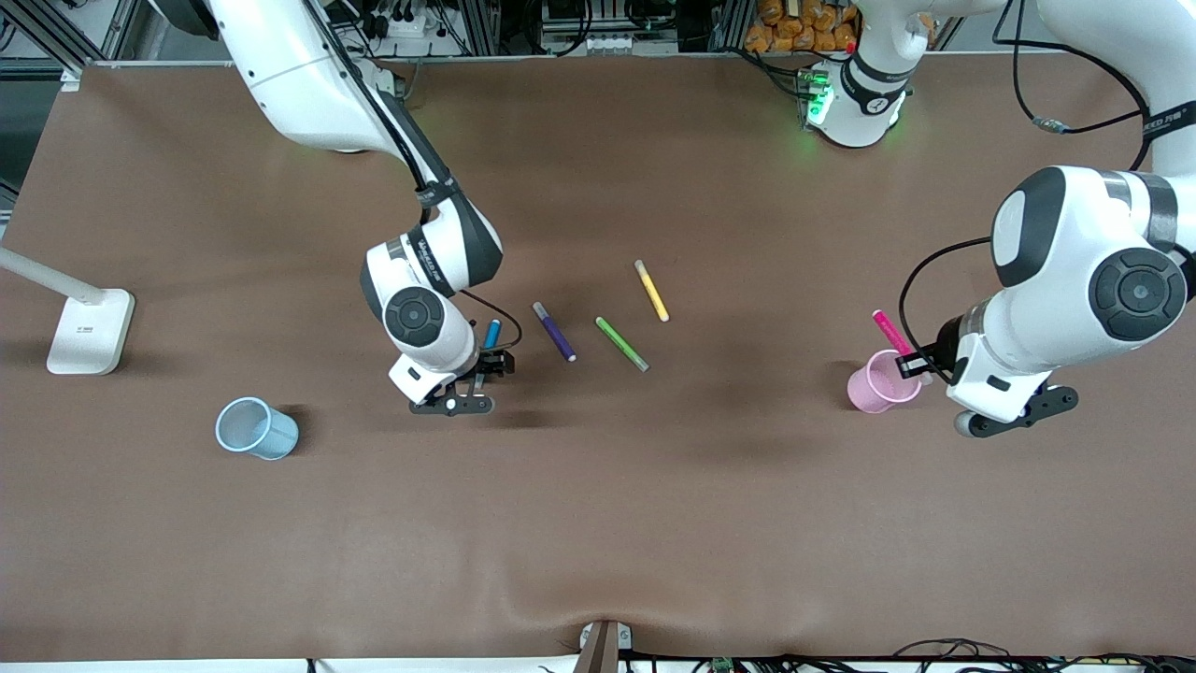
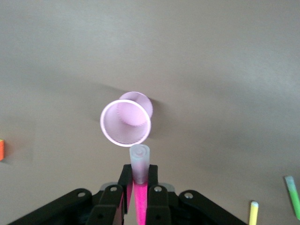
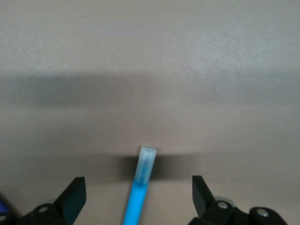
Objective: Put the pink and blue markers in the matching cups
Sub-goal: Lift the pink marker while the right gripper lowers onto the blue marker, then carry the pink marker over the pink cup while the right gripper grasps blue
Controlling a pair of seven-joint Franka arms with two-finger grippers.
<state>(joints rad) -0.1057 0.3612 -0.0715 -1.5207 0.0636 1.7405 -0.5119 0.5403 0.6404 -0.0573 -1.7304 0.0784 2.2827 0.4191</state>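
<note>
My left gripper (image 1: 918, 366) is shut on the pink marker (image 1: 890, 331) and holds it tilted over the rim of the pale pink mesh cup (image 1: 881, 383). In the left wrist view the marker's pale end (image 2: 139, 161) sticks out past the fingers just short of the cup's open mouth (image 2: 125, 123). My right gripper (image 1: 480, 370) is open and low over the blue marker (image 1: 491, 333), which lies on the table. In the right wrist view the blue marker (image 3: 140, 185) sits between the spread fingers (image 3: 75, 197), touching neither. The light blue mesh cup (image 1: 255, 428) stands toward the right arm's end of the table.
A dark purple marker (image 1: 554, 331), a green marker (image 1: 621, 343) and a yellow marker (image 1: 651, 290) lie mid-table beside the blue marker. A white lamp base (image 1: 91, 330) stands at the right arm's end of the table. An orange object (image 2: 1, 150) shows in the left wrist view.
</note>
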